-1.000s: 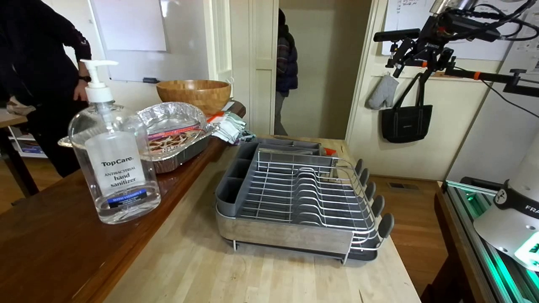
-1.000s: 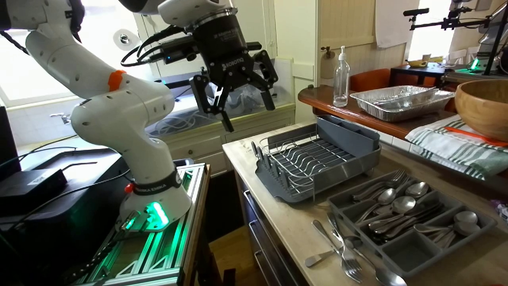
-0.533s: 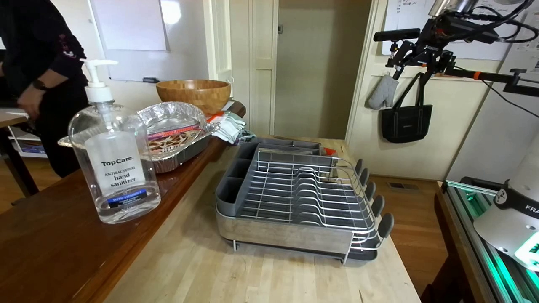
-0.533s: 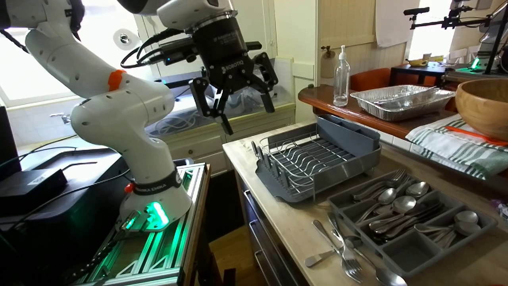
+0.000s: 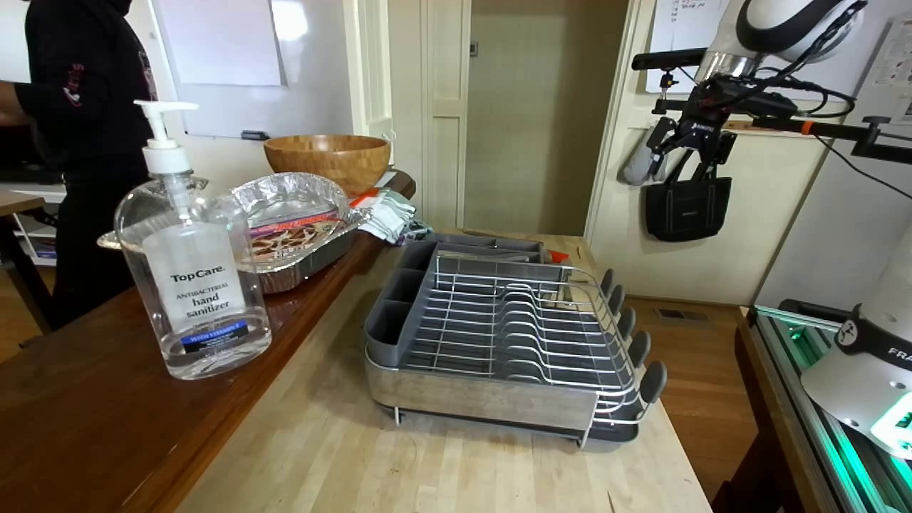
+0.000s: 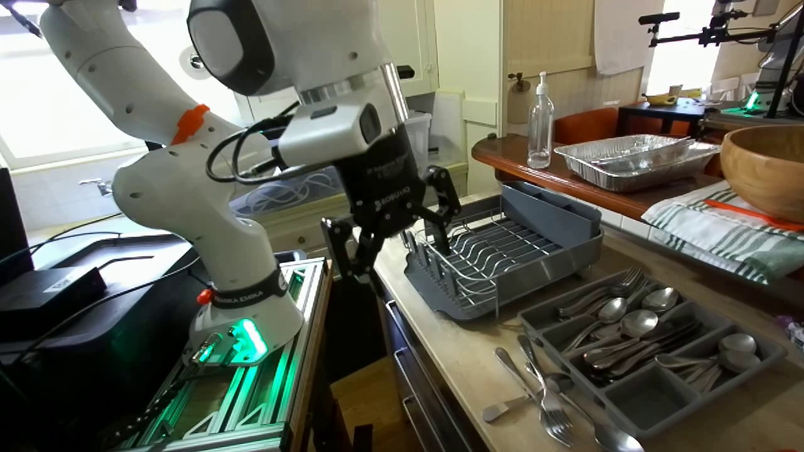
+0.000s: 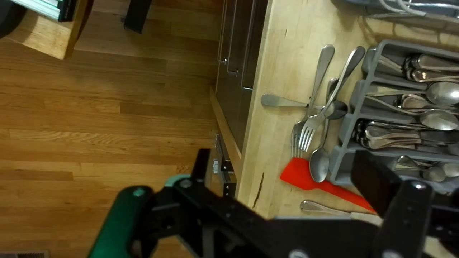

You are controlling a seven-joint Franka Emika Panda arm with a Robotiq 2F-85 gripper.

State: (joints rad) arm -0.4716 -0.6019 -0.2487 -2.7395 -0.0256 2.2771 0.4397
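My gripper (image 6: 411, 267) is open and empty, in the air near the counter's edge, by the dish rack (image 6: 546, 270). In the wrist view my spread fingers (image 7: 283, 163) stand over the floor and the counter. Between them in that view lie a red spatula (image 7: 301, 173), a spoon (image 7: 319, 166) and crossed forks (image 7: 311, 127). A knife (image 7: 322, 208) lies nearer the gripper's base, partly hidden. The grey cutlery tray (image 7: 349, 118) holds several spoons, forks and knives; my right finger covers part of it. The gripper also shows in an exterior view (image 5: 684, 160), touching nothing.
A raised brown ledge (image 5: 92, 399) runs along the counter. On it stand a sanitizer bottle (image 5: 192, 278), foil trays (image 6: 634, 166), a wooden bowl (image 6: 769, 169) and a striped towel (image 6: 710, 232). Drawer handles (image 6: 408, 358) line the counter's side. A person (image 5: 92, 142) stands behind the ledge.
In the last half second my gripper has moved down and towards the counter, and the wrist has turned. The counter items have not moved. A person has left the doorway; another has shifted.
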